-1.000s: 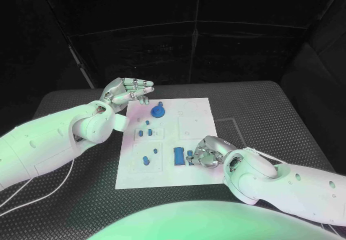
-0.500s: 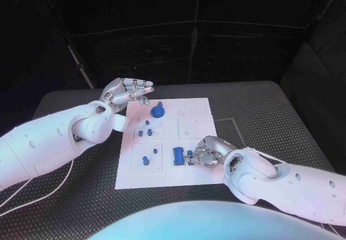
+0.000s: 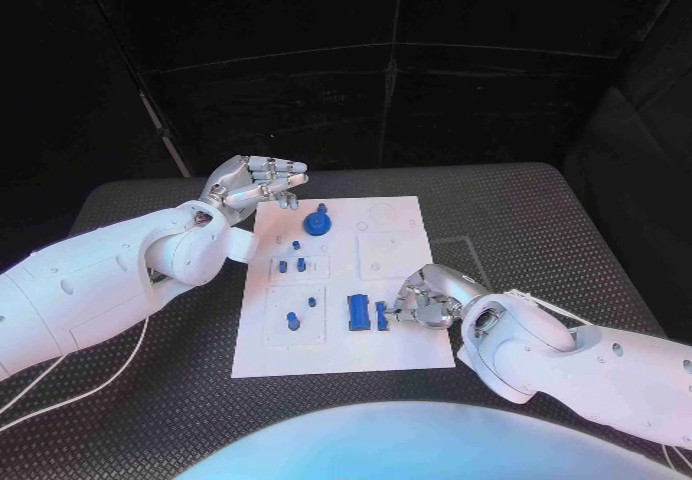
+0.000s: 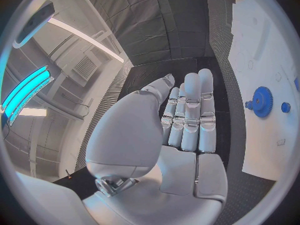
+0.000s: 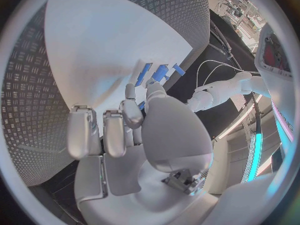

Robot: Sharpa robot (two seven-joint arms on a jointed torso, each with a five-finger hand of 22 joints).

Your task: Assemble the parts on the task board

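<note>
Small blue rectangular parts (image 3: 365, 313) on the white flat task board (image 3: 397, 345), lower centre of frame; now bared, right hand (image 3: 421, 301) drawn back beside them, fingers curled, empty. Left hand (image 3: 257, 180) still flat, raised upper left. Likely seated.

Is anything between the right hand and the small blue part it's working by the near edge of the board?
Nothing visible. The right hand has its fingertips right at the small blue part, which stands beside the larger blue block on the task board. Whether it actually grips the part cannot be told.
</note>
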